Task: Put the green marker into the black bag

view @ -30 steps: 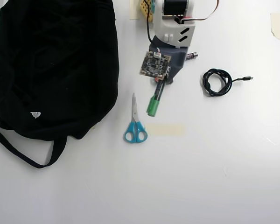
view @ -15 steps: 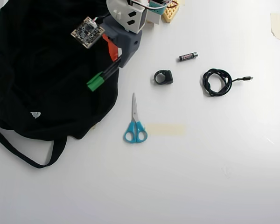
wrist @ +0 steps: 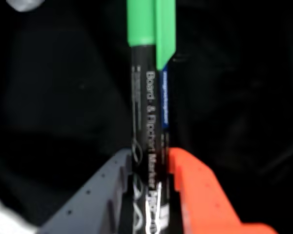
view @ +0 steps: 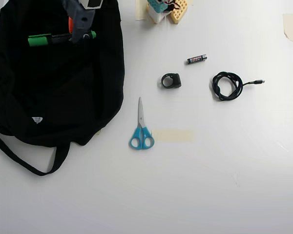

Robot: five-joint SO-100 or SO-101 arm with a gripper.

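A: Status? Start at the wrist.

B: Wrist view: gripper [wrist: 149, 195] clamped on the green marker [wrist: 149, 112], grey jaw on the left, orange jaw on the right, barrel pinched between them low down. Cap end points away from the camera. Nothing but black fabric behind it.

A: What changed?

B: A second ago the marker was already gripped and above the table near the scissors [view: 141, 130], with the arm over it. Half a second ago it was at the bag's right edge. Now, in the overhead view, the gripper [view: 77, 35] has carried the marker [view: 53, 38] well over the black bag [view: 49, 92], near its top. It lies roughly level, cap to the left.

A: So it's in?

B: Not yet. It's over the bag but still held. Can't tell from either view whether that spot is the opening or just closed fabric. If it's the opening, only the release remains.

A: Anything inside the bag?

B: Can't see. The fabric is too dark.

A: Rest of the table?

B: Unmoved: battery [view: 196, 59], coiled cable [view: 228, 86], small black clip [view: 171, 80], all well clear to the right.
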